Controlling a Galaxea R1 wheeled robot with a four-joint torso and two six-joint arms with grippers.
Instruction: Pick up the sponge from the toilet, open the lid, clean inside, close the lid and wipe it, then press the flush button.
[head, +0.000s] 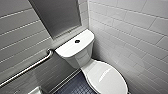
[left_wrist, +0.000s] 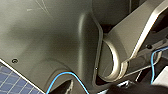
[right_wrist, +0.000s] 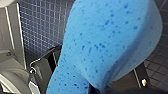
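The right end effector is clamped on the sponge, which it holds above the dark tiled floor. The toilet stands in the tiled corner with the lid down. The flush button sits mid tank top, and a grab bar is on the wall beside.

Down low, a dark blue floor of small square tiles runs into the corner between the white tiled walls. The toilet stands right on it, tank against the back wall, bowl reaching forward. The lid lies flat, shut over the bowl. The tank top carries the dark round flush button at its middle.
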